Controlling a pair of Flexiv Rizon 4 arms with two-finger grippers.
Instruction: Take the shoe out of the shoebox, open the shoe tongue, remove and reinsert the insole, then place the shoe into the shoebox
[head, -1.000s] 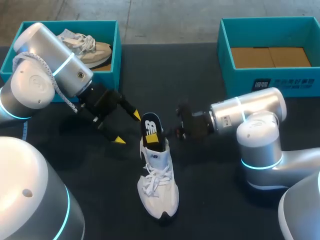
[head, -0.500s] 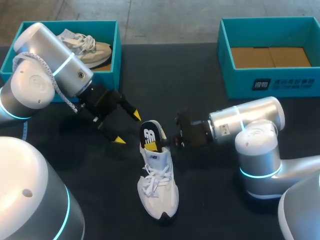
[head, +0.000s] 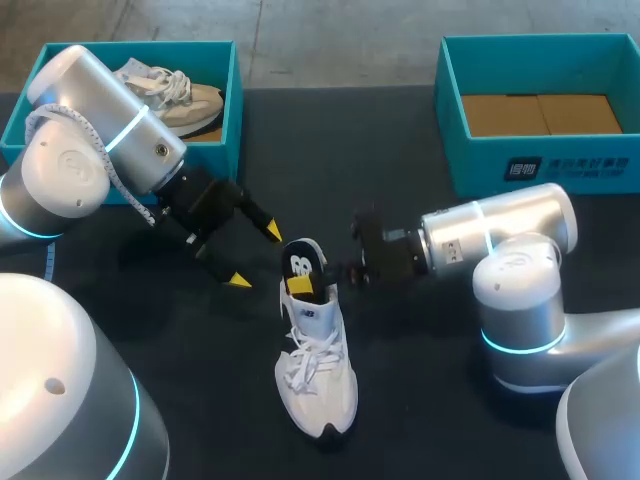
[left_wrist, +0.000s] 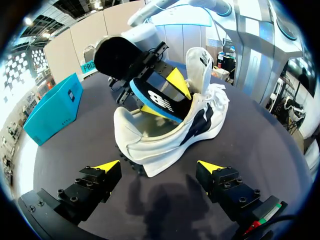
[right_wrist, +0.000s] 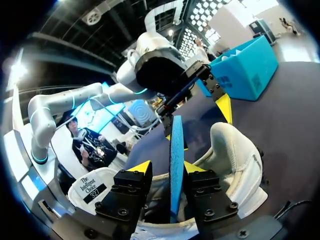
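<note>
lower end of insole (left_wrist: 157, 100) hidden inside shoe (left_wrist: 165, 145).

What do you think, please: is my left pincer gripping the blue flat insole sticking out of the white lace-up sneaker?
No: the right pincer is part open around the blue flat insole sticking out of the white lace-up sneaker, as the right wrist view shows.

Silver left arm (head: 95, 150) and right arm (head: 500, 225), cyan-ringed, carry black yellow-tipped fingers (left_wrist: 95, 182)
</note>
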